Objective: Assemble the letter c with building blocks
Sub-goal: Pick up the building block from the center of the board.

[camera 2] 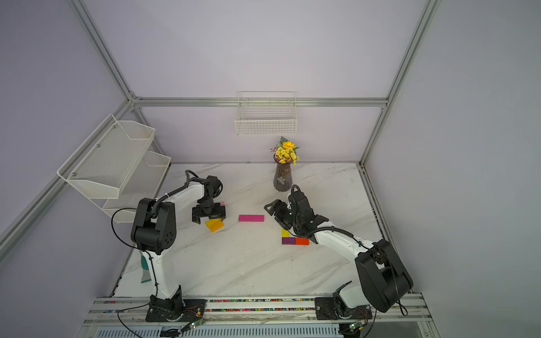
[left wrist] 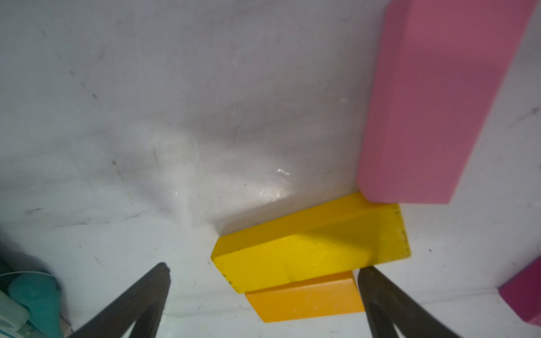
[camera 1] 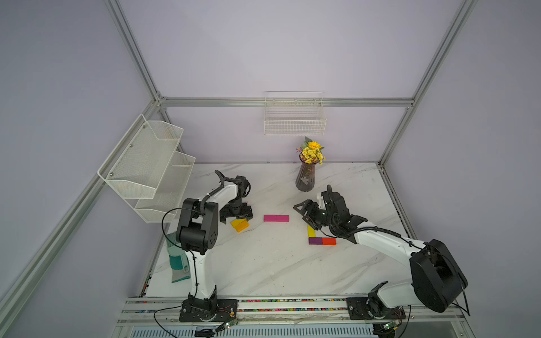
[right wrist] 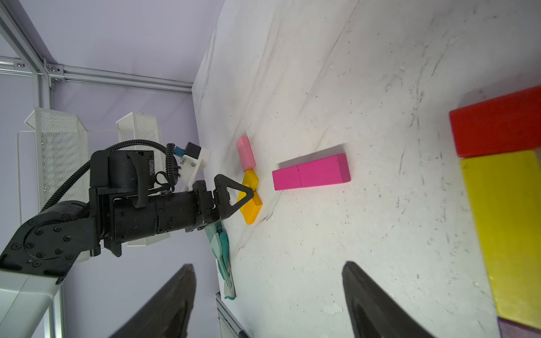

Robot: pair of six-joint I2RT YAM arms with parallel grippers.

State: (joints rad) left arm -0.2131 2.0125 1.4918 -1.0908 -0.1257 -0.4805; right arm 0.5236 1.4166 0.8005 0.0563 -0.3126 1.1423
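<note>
The left gripper point(camera 1: 236, 220) hangs wide open, nothing in it, left of centre in both top views. Its wrist view shows the jaws standing on either side of a yellow block point(left wrist: 292, 257) that touches an orange block point(left wrist: 304, 298). Whether the yellow one lies partly on the orange I can't tell. A pink block point(left wrist: 439, 102) touches the yellow one's far corner.

Just to the right in the picture, two magenta blocks point(camera 1: 276, 218) lie end to end on the marble table point(camera 1: 263, 263).

Right of centre sits the letter so far: a long yellow block point(camera 1: 311, 231) as the spine, with a purple block point(camera 1: 315, 240) and a red block point(camera 1: 329, 241) making the lower arm, and another red block at the top.

The right gripper point(camera 1: 304, 213) hovers above the spine's upper end, jaws apart and empty.

To me this looks like the pick-up of the next piece, with a red block of the C's upper arm already laid. The left arm needs to drop straight down and close on the yellow block alone, without dragging its orange and pink neighbours. Then it has to lift clear before carrying it across.
</note>
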